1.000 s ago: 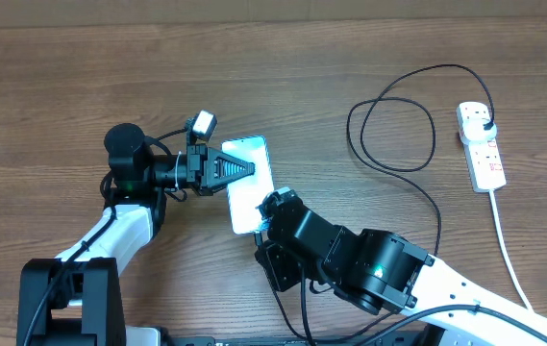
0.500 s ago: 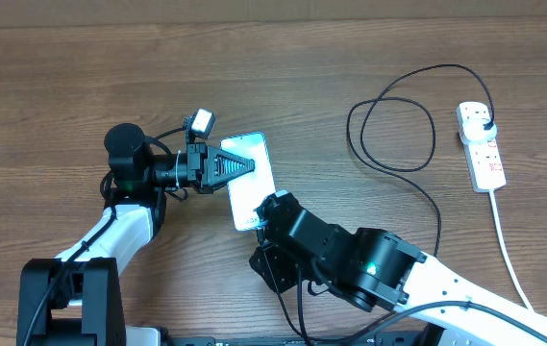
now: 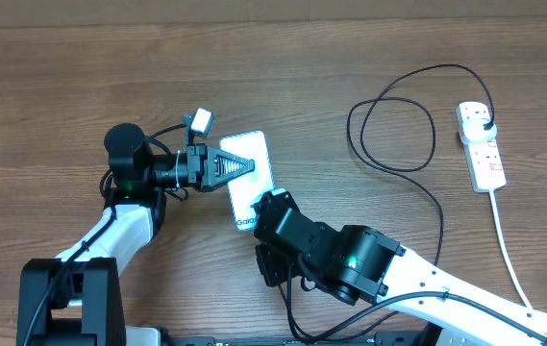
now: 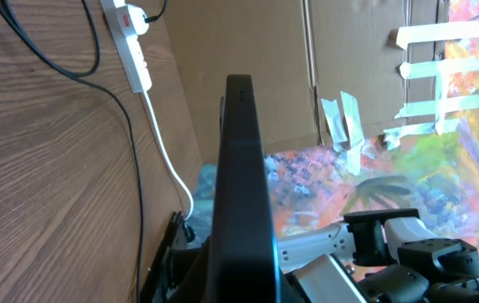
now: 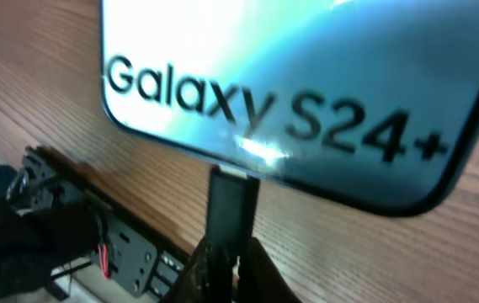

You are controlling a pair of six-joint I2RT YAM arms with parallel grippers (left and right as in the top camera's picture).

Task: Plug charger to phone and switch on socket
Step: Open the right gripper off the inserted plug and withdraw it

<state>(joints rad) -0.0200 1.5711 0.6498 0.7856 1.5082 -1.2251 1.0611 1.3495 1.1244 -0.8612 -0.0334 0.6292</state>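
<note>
Black thin charger connector (image 5: 229, 200), pinched in right jaws, should be kept square w/ bottom edge of slim teal-lit phone (image 3: 259, 187), frame centre-left, clamped by left jaws, & pushed straight.

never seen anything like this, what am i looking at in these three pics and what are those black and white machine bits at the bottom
It is a robot with a left arm and a right arm, working at a wooden table. The wide picture comes from a fixed camera above. The other two come from small cameras on each wrist. On the table lies a white power strip with red switches. The thin black charger loops away from it, its plug in the strip. The left claw is shut on the phone, which its wrist picture shows edge-on. The right claw is shut on the charger's small connector, right at the phone's bottom edge. I can't tell whether it is fully in.
</note>
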